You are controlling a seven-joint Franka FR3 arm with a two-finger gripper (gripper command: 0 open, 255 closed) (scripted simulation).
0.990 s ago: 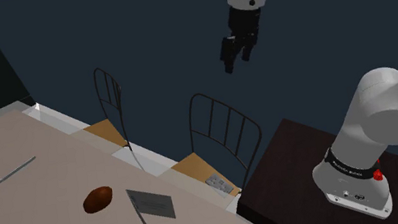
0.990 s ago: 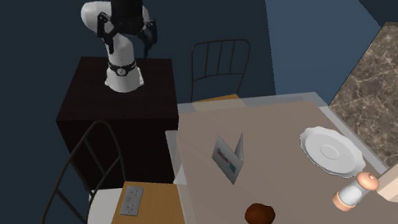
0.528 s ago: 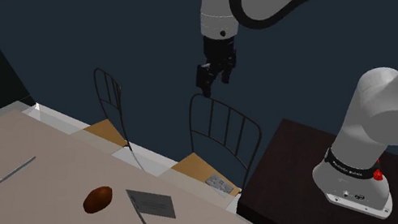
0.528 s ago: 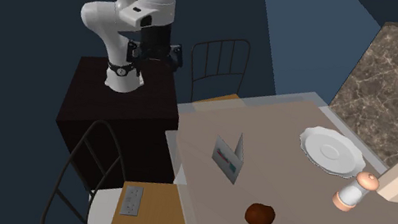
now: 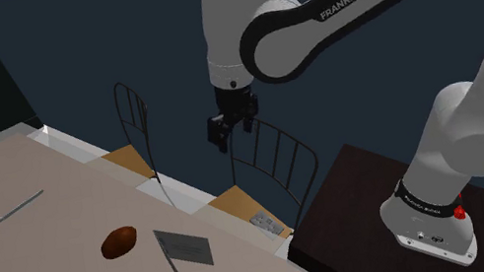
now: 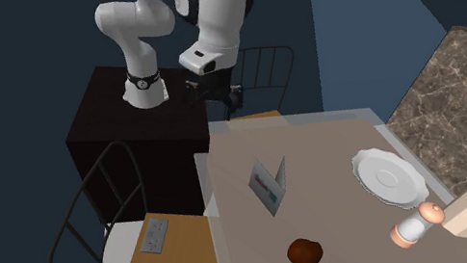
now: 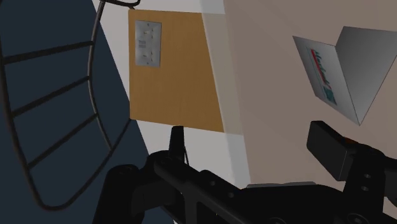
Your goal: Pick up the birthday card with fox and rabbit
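White rounded arm with a black band lettered FRANKA EMIKA, a red base button and black hand.

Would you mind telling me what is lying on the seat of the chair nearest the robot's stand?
A small flat grey rectangle lies on the orange-brown seat. The part of the seat tucked under the table is covered.

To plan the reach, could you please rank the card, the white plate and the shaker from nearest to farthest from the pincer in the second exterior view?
1. Card, standing by the table edge, closest to the pincer.
2. White plate, toward that view's right.
3. Shaker, farther right, past the plate.
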